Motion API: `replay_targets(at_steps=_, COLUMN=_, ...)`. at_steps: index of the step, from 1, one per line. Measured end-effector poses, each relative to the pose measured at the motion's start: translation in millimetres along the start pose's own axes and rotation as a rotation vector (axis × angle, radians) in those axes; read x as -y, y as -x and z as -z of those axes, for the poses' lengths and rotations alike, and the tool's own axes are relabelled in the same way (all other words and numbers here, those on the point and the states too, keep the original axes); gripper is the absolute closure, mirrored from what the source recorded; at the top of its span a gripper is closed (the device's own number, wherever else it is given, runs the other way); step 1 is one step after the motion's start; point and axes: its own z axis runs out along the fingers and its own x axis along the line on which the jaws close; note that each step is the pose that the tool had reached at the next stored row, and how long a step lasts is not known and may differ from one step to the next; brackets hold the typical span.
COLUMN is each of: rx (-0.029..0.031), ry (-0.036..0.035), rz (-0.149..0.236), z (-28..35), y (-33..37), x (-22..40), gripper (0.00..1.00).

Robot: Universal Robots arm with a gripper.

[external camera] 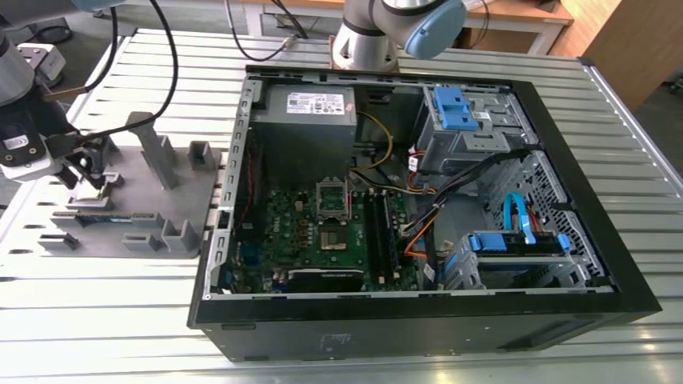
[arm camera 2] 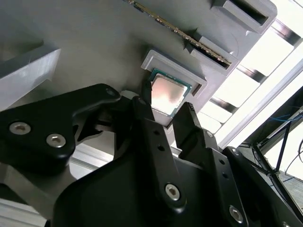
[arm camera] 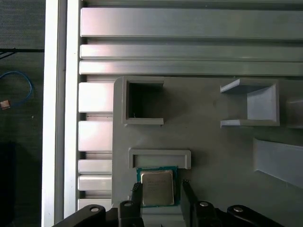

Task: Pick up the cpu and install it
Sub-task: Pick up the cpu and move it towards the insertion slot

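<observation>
One cpu (arm camera: 157,188) here, sitting flat in its little pocket on the one grey tray (arm camera: 213,142), which lies beside the open computer case (external camera: 427,320). One gripper (arm camera: 160,184), two fingers (arm camera: 137,189), jaws parted about chip-wide with a finger close on each side, chip not lifted. The chip's near edge shows between the fingers in the first wrist view.

gripper (arm camera: 160,185) pointing down, jaws apart

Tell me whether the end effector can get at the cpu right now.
Probably yes: the end effector has a finger on each side of the cpu in its gray fixture, with nothing between them.
</observation>
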Motion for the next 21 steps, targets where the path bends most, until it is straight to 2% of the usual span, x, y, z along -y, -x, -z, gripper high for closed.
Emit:
replay_targets(at_steps=3, rx=0.0, ry=0.0, rz=0.0, z=0.0, y=0.0, x=0.0, gripper=0.47)
replay_targets(at_steps=4, rx=-0.0001, ry=-0.0001, rz=0.0, z=0.0, y=0.0, x=0.0, gripper=0.47)
replay_targets(at_steps=5, rx=0.0, ry=0.0, rz=0.0, z=0.0, y=0.0, x=0.0, gripper=0.41)
replay_targets(at_steps=16, rx=0.0, ry=0.0001, rz=0.002, z=-9.3, y=-0.1, x=-0.2, gripper=0.41)
replay_targets(at_steps=21, rx=-0.0003, ry=-0.0001, rz=0.003, z=-11.6, y=0.0, x=-1.5, gripper=0.41)
